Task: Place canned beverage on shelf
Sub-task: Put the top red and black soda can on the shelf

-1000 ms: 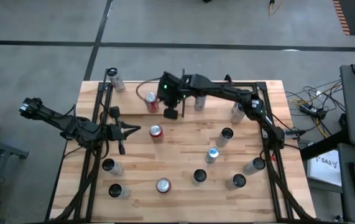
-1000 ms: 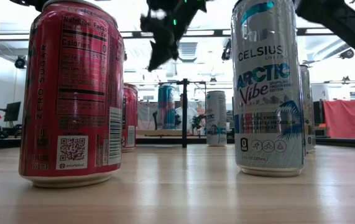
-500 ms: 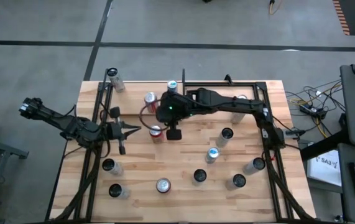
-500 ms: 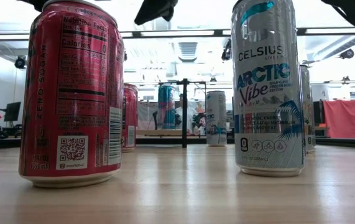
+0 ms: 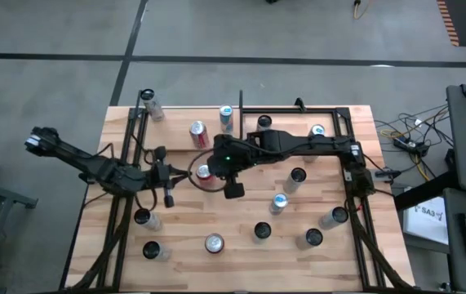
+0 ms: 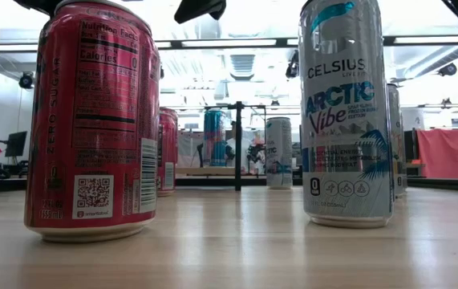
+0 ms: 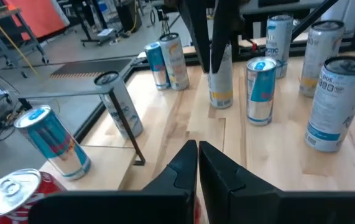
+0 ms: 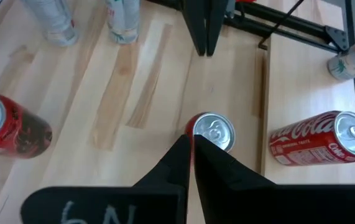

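Shelf (image 5: 175, 137), a pale wooden panel edged by thin black rods, sat along the far side of the counter (image 5: 241, 261), toward the left. Two cans stood upright on it: a red cola can (image 5: 197, 131) and a blue-topped can (image 5: 226, 114) close to the tall black rod (image 5: 241, 106). A silver can (image 5: 153, 106) stood at the far left corner; whether it was on the panel could not be told.

The right gripper (image 5: 233, 191) hung over the middle of the counter, reaching in from the right, its fingers (image 8: 180, 155) pressed fully together and holding nothing. Directly beneath it, in the right wrist view, was the silver top of an upright red can (image 8: 211, 132); from above, this can stood on the counter just in front of the shelf, partly covered by the arm.

The left gripper (image 5: 185, 174) pointed in from the left toward the same red can, near it but apart, its fingers (image 7: 186, 155) also closed tight and empty.

More cans stood scattered over the near and right parts of the counter: a blue-topped one (image 5: 279, 202), dark-topped ones (image 5: 263, 231) and (image 5: 298, 175), and a red one (image 5: 215, 242) near the front edge. In the low view a red can (image 6: 92, 120) and a silver Celsius can (image 6: 346, 112) loomed large in the foreground, both upright on the counter
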Motion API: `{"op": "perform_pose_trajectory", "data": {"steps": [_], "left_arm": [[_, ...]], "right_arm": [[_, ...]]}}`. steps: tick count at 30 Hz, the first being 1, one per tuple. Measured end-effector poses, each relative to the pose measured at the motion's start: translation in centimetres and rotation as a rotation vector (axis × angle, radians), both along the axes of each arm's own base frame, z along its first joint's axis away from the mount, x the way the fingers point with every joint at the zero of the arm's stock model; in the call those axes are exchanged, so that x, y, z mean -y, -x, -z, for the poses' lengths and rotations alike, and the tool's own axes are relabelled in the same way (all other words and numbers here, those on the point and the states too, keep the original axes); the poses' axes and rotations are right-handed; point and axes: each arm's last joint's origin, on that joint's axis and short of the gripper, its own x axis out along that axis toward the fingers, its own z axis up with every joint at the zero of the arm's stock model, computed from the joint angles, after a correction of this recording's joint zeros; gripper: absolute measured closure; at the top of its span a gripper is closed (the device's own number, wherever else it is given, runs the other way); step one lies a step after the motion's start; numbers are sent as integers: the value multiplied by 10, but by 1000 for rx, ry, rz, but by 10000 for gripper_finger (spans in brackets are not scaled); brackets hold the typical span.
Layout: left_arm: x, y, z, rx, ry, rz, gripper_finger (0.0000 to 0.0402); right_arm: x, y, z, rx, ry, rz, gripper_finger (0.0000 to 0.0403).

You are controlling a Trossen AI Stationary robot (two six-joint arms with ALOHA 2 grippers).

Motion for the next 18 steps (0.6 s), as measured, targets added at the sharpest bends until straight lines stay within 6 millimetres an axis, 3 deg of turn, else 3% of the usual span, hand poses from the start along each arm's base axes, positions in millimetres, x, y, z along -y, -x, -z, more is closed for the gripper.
{"op": "perform_pose_trajectory", "data": {"steps": [7,18], "left_arm": [[6,-13,5,-2,-16,6,402],[10,-21,6,34,11,3,402]], "right_arm": [[-4,14,6,35,-12,0,392],[-1,58,28,191,-59,41,392]]}}
